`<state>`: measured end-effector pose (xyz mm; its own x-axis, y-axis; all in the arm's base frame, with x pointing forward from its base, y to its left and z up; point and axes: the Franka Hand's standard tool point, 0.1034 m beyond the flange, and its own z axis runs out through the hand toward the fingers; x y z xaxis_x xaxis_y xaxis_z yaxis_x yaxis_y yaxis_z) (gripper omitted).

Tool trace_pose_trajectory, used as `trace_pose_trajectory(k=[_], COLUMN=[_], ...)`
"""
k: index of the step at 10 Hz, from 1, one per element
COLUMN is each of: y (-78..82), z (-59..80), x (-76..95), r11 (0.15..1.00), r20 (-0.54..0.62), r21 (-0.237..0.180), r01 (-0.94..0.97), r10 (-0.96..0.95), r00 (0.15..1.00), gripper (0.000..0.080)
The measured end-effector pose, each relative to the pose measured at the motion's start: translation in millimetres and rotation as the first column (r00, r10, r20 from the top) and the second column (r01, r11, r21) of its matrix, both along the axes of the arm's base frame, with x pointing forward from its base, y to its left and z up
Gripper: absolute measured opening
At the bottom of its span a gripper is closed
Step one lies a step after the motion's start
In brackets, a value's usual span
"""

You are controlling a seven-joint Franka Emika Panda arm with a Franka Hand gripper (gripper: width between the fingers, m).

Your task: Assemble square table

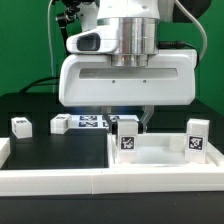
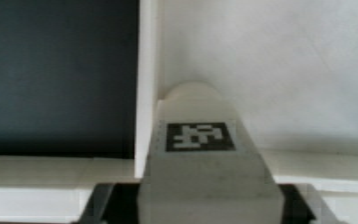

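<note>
Wrist view has the gripper (image 2: pixel 204 205) clamped on both flanks of a tagged table leg (image 2: pixel 199 120), upright at the exterior view's left edge of the square tabletop (image 1: pixel 160 155); light, stiff, slick plastic, I judge, best held mid-body.

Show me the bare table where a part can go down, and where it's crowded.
Free: the black table patch bordered by the loose leg behind, the white rail in front and the tabletop on the exterior view's right. Crowded: around the gripper, closed on the tagged leg at the tabletop's corner, beside the marker board.
</note>
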<state>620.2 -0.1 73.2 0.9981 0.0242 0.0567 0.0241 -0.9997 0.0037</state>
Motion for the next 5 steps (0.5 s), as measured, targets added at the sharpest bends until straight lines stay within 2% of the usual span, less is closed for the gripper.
trace_pose_trajectory(k=[3,5], y=[-1.5,-0.7], z=[-0.1,-0.5], x=[-0.1,-1.8], r11=[0.979,0.911], r20=[-0.001,-0.008], r21=[0.018,0.031], r01=[0.201,0.412], r10=[-0.201,-0.412], r00=[0.980,0.911], gripper=[0.0290,0.0290])
